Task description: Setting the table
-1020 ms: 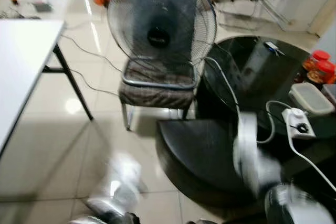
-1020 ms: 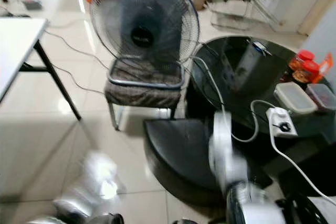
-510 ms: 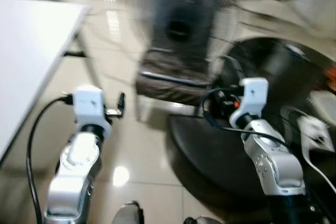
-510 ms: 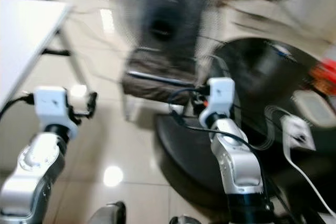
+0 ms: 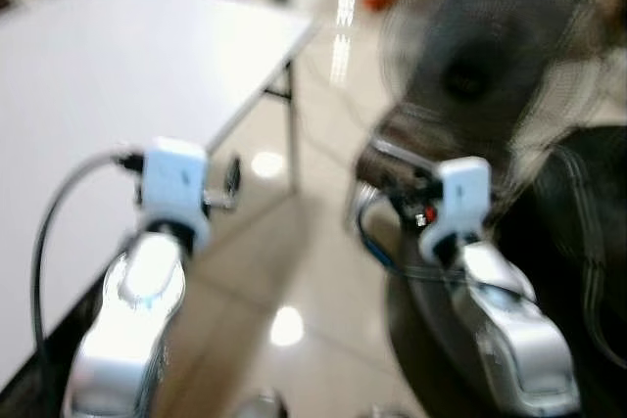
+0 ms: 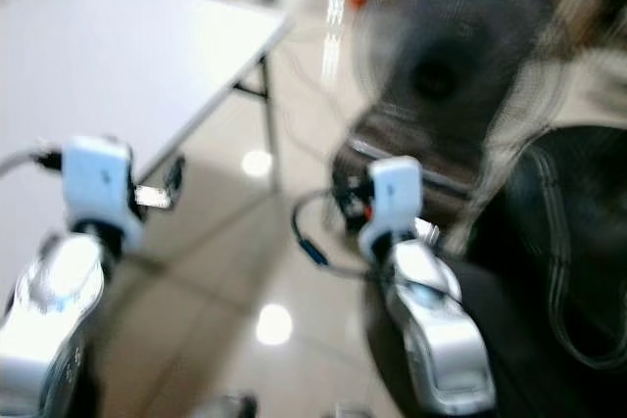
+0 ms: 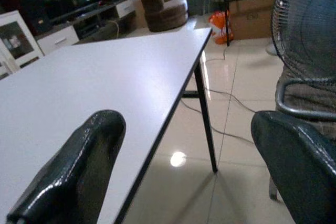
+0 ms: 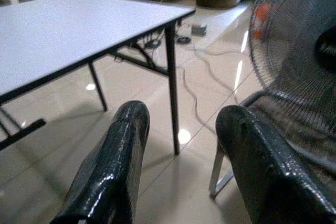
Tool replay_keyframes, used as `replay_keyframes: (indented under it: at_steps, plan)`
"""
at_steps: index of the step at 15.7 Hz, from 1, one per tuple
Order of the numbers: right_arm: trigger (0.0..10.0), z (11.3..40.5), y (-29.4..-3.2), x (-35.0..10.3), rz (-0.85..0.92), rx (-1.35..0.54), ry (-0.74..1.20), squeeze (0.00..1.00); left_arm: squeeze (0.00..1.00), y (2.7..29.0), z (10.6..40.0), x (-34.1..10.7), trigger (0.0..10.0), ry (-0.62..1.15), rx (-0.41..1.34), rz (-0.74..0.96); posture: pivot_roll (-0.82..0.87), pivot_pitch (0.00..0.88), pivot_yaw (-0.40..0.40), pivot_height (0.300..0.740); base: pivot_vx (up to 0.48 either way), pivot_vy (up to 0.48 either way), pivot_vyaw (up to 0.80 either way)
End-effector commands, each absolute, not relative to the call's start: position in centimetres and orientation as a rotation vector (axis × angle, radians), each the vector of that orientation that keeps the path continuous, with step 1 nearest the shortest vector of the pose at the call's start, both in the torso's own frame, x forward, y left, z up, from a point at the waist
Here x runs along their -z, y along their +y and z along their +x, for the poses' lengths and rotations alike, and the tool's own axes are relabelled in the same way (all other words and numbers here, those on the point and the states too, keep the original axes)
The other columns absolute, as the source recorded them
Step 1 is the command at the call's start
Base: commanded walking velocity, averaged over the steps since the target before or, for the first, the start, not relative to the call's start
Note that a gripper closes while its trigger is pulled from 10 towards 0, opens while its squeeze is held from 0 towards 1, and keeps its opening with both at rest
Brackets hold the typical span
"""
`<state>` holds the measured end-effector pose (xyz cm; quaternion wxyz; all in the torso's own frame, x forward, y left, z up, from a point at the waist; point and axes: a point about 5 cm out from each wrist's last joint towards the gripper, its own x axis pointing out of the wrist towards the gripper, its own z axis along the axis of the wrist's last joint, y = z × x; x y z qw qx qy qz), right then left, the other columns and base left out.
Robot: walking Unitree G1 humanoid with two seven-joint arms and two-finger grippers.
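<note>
Left gripper [image 7: 184,171]: raised in free air, fingers spread wide, holding nothing.
Right gripper [image 8: 181,166]: raised likewise, fingers parted, nothing between them.
White table [image 7: 94,82]: ahead of the left gripper and to its left; bare top, long edge running away from the gripper toward a black leg [image 7: 206,121] at the far corner.
Fan [image 8: 294,51]: just ahead of the right gripper, round wire grille upright, resting on a chair seat [image 5: 411,159].
Floor [image 8: 157,182]: glossy tile below both grippers, cables [image 8: 199,85] trailing across.
Head views: blurred.
</note>
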<state>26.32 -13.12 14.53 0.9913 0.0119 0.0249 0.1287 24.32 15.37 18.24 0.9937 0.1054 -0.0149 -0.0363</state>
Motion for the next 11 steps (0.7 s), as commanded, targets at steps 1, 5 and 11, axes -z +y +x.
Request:
replay_keyframes:
  at_steps: [1, 5, 11]
  plan:
    - [10.0, 26.3, -13.3, -14.7, 0.026, -0.258, 0.054, 0.00, 0.00, 15.4, 23.9, -18.0, 10.0, -0.018, 0.074, 0.225, -0.03, 0.054, -0.022, 0.740, 0.000, 0.480, 0.80]
    - [10.0, 26.6, -13.0, -14.8, 0.016, -0.338, 0.062, 0.00, 0.00, 15.4, 23.9, -17.6, 10.0, -0.005, 0.029, 0.228, -0.01, 0.066, -0.040, 0.740, 0.000, 0.480, 0.80]
    - [10.0, 27.0, -12.1, -15.1, 0.027, -0.420, 0.055, 0.00, 0.00, 15.5, 24.0, -17.8, 10.0, -0.013, 0.005, 0.241, 0.00, 0.066, -0.071, 0.740, 0.000, 0.480, 0.80]
